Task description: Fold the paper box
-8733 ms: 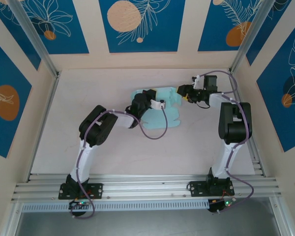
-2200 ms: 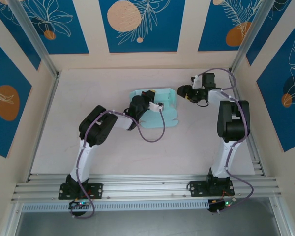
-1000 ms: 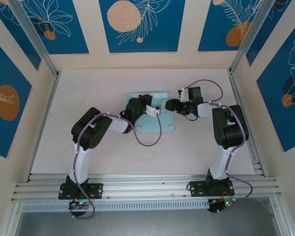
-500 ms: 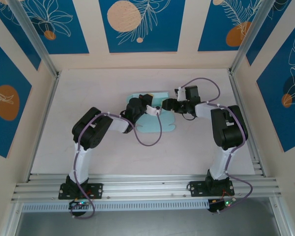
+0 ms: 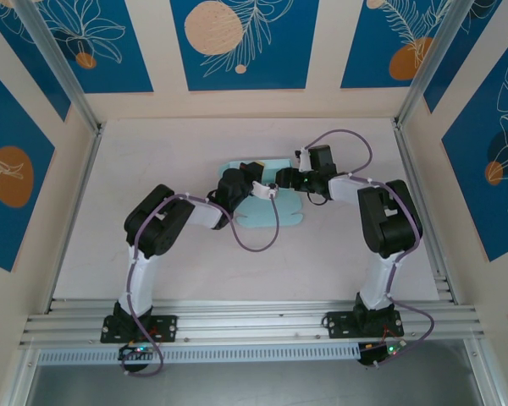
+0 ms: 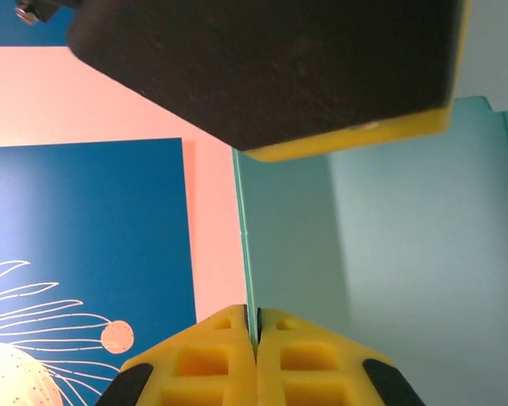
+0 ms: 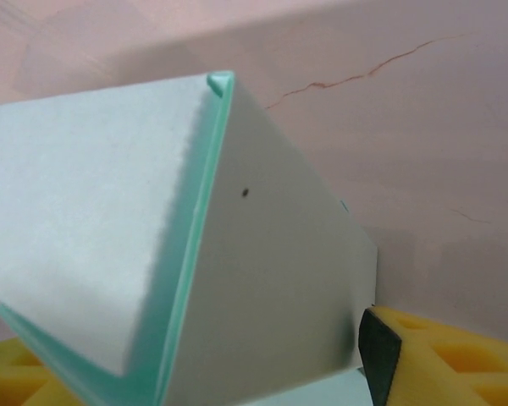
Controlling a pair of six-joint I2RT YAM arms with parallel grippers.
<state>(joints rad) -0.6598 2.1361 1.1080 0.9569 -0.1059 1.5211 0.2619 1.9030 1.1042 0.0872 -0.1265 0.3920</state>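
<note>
L arm (image 5: 157,228) reaches in from the left; left jaws are pinched tight on the paper box (image 5: 281,213). In the L wrist view the yellow pads (image 6: 203,372) meet with only the thin card edge between them. That edge runs straight up and away from the jaws. A pale blue panel (image 6: 406,254) spreads to the right of it, matte and smooth, with a soft fold shadow across it. Left of the edge is a blue printed wall panel (image 6: 85,211). Above the jaws hangs a dark block w/ a yellow foam rim (image 6: 262,68), prob. a finger of the other arm.

The box sits between both sets of jaws, mid table (image 5: 339,262). Most of it lies flat w/ rounded flaps showing nearer the arm bases.

Progress, as I judge it: early to mid. One panel is lifted along a crease (image 7: 199,220). There are no closed walls and no tucked flaps yet, so most folds are left.

Right jaws stand wide, w/ yellow ribbed pads (image 7: 449,355) at either side and the raised card between them. Can't tell if they press it. There the card looks thin and slightly grainy, w/ a sharp ridge, a small dark speck and a greener cut edge. Beyond the jaws the table is pale pink w/ a hairline crack (image 7: 364,76). R arm (image 5: 388,222) comes in from the right.
</note>
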